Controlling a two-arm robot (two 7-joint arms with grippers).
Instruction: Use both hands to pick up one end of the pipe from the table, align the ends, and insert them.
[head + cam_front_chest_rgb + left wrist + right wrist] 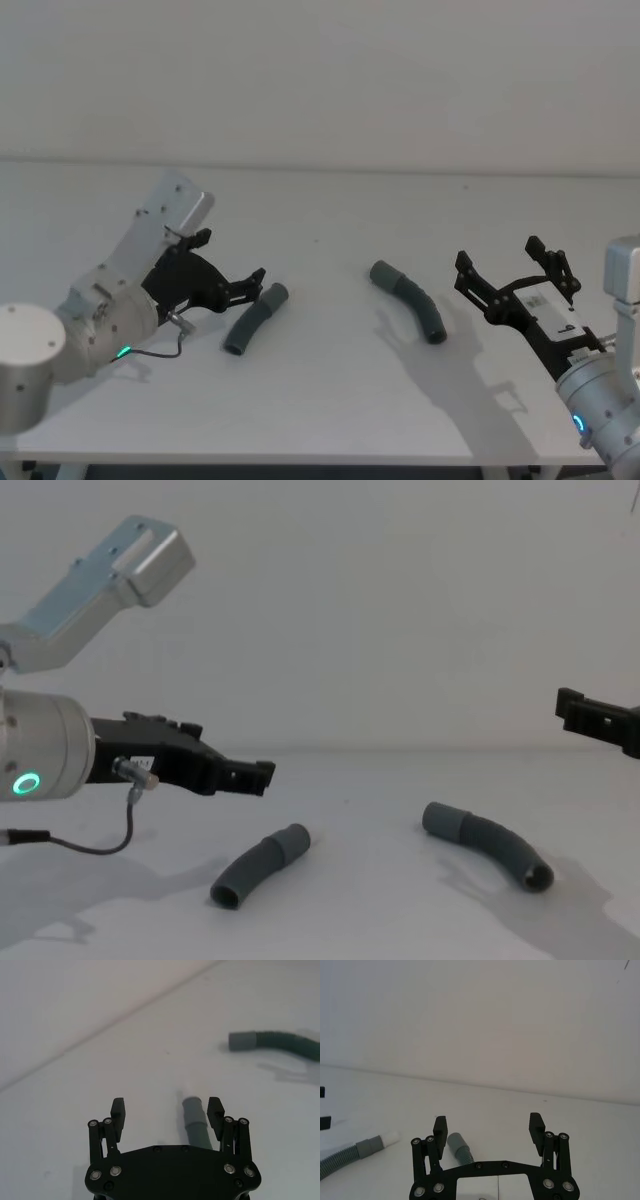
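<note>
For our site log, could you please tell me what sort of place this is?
Probably a robotics lab bench: an off-white table before a bare wall, with the left gripper and right gripper open by the left pipe piece and right pipe piece.

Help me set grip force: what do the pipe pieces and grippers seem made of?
The left pipe piece and right pipe piece: likely flexible plastic or rubber, matte dark grey; ribbed middles, smooth cuffs. The left gripper, open beside the left piece, and right gripper, open near the right piece: matte black, angular, with screw heads, so metal or hard plastic; cannot tell which.
</note>
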